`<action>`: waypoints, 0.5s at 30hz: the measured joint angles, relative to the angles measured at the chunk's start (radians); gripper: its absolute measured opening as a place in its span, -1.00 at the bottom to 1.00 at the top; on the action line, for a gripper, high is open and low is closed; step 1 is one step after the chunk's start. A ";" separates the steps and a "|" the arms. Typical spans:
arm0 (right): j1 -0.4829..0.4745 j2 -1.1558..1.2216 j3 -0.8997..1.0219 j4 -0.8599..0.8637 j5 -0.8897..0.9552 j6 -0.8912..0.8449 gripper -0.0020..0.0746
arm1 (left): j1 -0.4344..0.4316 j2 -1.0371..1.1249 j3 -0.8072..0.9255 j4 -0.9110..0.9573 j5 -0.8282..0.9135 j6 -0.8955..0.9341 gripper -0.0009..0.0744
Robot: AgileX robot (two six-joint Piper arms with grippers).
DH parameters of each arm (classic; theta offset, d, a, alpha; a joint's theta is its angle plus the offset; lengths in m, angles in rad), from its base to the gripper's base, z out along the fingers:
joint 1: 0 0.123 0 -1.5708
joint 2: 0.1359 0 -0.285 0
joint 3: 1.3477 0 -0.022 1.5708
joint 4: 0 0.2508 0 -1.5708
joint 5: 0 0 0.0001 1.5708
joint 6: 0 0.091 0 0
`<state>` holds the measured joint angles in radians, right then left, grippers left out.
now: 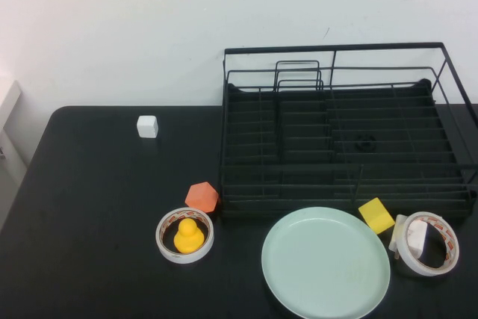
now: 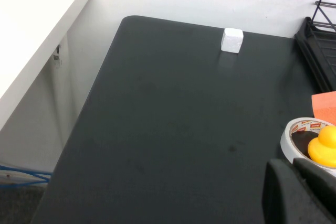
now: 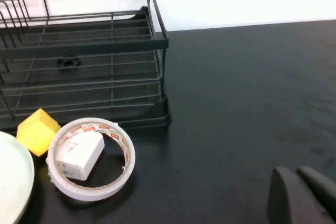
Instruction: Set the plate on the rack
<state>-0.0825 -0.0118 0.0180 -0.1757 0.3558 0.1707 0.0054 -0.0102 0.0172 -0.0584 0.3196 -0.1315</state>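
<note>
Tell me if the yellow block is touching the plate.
Cannot tell. In the high view the yellow block meets the plate rim with no visible gap, but contact isn't plain.

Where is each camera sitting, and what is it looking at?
High view: up above the robot's side, looking down at the plate and rack; no arms show.
Left wrist view: on the left arm, facing the duck; left hand at the edge.
Right wrist view: on the right arm, facing the rack; right hand at the edge.
All views show the rack.

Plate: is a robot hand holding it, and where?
No. The plate lies flat on the table in front of the rack, untouched. The left gripper and right gripper sit shut at their wrist views' edges, holding nothing.
</note>
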 joint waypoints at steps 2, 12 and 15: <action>0.000 0.000 0.000 0.000 0.000 0.000 -0.95 | 0.000 0.000 0.000 0.000 0.000 0.000 -0.98; 0.000 0.000 0.000 0.000 0.000 0.000 -0.95 | 0.000 0.000 0.004 -0.377 -0.155 -0.121 -0.98; 0.000 0.000 0.000 0.000 0.000 0.000 -0.95 | 0.000 0.000 0.004 -0.712 -0.237 -0.235 -0.98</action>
<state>-0.0825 -0.0118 0.0180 -0.1757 0.3558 0.1707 0.0054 -0.0102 0.0207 -0.7701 0.0822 -0.3664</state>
